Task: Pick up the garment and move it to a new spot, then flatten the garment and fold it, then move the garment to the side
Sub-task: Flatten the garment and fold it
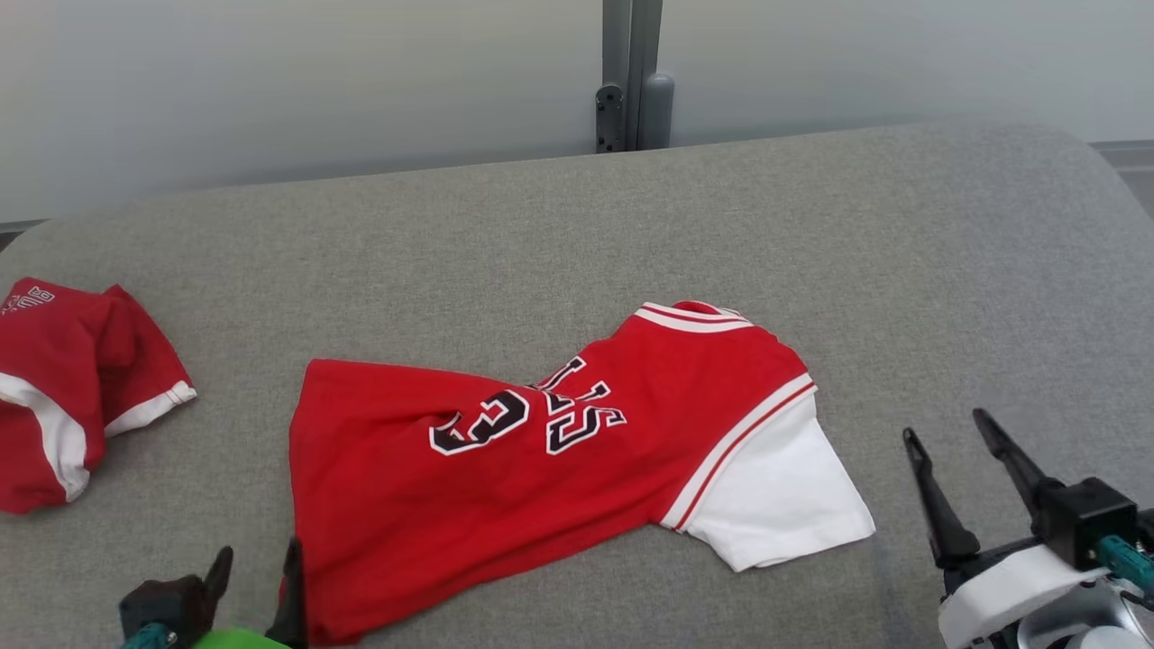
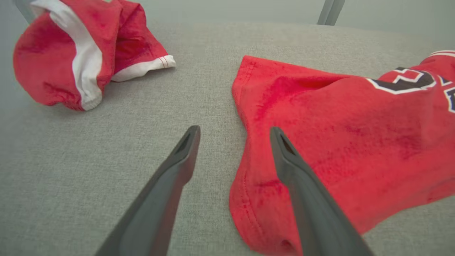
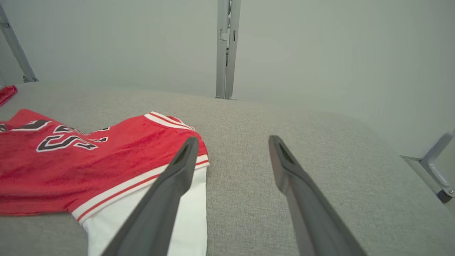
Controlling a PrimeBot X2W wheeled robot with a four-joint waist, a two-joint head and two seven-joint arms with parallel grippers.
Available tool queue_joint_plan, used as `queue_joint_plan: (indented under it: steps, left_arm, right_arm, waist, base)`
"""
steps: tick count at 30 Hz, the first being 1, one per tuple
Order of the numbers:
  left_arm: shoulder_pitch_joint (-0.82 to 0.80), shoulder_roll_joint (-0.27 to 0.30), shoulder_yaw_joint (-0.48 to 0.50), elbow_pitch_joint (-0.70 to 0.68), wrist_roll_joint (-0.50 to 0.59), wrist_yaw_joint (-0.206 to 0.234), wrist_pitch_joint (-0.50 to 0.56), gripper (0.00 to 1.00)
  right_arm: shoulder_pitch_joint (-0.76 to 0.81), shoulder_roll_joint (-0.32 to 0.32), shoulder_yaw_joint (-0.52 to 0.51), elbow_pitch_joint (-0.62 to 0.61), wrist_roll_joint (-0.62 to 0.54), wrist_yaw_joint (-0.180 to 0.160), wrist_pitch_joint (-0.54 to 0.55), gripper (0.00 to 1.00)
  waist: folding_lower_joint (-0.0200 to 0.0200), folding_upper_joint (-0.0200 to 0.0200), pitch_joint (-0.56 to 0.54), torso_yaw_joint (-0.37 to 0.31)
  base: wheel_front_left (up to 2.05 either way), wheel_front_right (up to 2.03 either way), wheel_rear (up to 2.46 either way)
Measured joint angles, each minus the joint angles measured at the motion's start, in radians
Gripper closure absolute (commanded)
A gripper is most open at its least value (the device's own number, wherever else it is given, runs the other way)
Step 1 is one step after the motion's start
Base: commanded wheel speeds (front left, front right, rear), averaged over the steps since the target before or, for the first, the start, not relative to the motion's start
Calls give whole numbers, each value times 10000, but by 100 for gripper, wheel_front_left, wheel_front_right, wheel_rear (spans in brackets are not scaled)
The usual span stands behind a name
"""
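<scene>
Garment [image 1: 505, 505] – red jersey, lying spread out near the middle of the grey fabric-covered table [image 1: 902, 270], not folded. Some wrinkles across the body, and the black number print [image 1: 527, 416] is creased. Collar trim [image 1: 690, 317] points to 1 o'clock in the head view, the hem faces 9 o'clock, and the white sleeve [image 1: 775, 487] sticks out at 4 o'clock.

Left end effector [image 1: 257, 552] sits at 7 o'clock in the head view. Its fingers are spread wide with nothing between them. In the left wrist view the left end effector [image 2: 235, 129] straddles the jersey's hem edge: one finger [image 2: 298, 185] is over the red cloth, the other is over bare table. Cannot tell whether the finger touches the cloth.

Right end effector [image 1: 946, 425] sits at 4 o'clock in the head view, also spread wide and empty. It is near the white sleeve but apart from it, on the sleeve's 3 o'clock side. In the right wrist view the right end effector [image 3: 233, 138] looks along the table – one finger crosses in front of the sleeve, the other is over bare grey fabric.

Second red garment [image 1: 63, 388], bunched up with white trim, lies at 9 o'clock by the table edge, well apart from the jersey. Grey metal post [image 1: 631, 72] stands at 12 o'clock behind the table, against a pale wall [image 1: 270, 81].
</scene>
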Motion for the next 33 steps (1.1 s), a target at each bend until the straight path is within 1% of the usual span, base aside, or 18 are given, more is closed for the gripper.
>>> queue_joint_plan:
  steps: [2, 4, 7, 9, 13, 21, 30, 31, 32, 33]
  left_arm:
    - [324, -50, -157, -324, -410, -2, 1216, 0]
    - [710, -10, -385, -692, -571, -6, 2176, 0]
    - [1184, -36, -587, -1480, -1070, -8, 3359, 0]
    - [1313, -50, -671, -1883, -1344, -12, 3797, 0]
    - [1302, -40, -640, -2174, -1501, 29, 3986, 0]
    - [1168, -58, -362, -1950, -1582, 357, 3781, 0]
    - [719, -63, -479, -1417, -1914, 301, 3682, 0]
    - [680, -81, -510, -1340, -2075, 286, 3682, 0]
    - [630, -71, -575, -1285, -2125, 265, 3693, 0]
    - [593, -75, -612, -1243, -2176, 255, 3708, 5]
  right_arm:
    - [-12, -245, 343, 159, 364, 0, 869, 0]
    - [-62, -445, 585, 303, 596, 0, 1427, 0]
    - [-89, -598, 897, 660, 959, 0, 2128, 0]
    - [-89, -606, 1005, 918, 1149, 2, 2351, 0]
    - [-259, -594, 1315, 1444, 1292, 2, 2464, 0]
    - [-1063, -458, 1866, 2249, 1304, 2, 2320, 0]
    - [-1704, -353, 2171, 2863, 1235, 0, 2148, 0]
    - [-1787, -337, 2236, 2913, 1250, -2, 2173, 6]
    - [-1859, -330, 2297, 2951, 1287, -4, 2228, 33]
    - [-1937, -328, 2366, 2982, 1312, -6, 2228, 56]
  waist:
    - [0, 0, 131, -23]
    - [0, 0, 254, -39]
    - [0, 0, 459, -31]
    - [0, 0, 587, 6]
    - [0, 0, 859, 97]
    - [0, 0, 1364, 118]
    - [0, 0, 1802, 173]
    - [0, 0, 1841, 175]
    - [0, 0, 1879, 171]
    - [0, 0, 1910, 163]
  base:
    - [0, 0, 0]
    - [0, 0, 0]
    - [0, 0, 0]
    - [0, 0, 0]
    - [0, 0, 0]
    - [0, 0, 0]
    - [0, 0, 0]
    - [0, 0, 0]
    - [0, 0, 0]
    - [0, 0, 0]
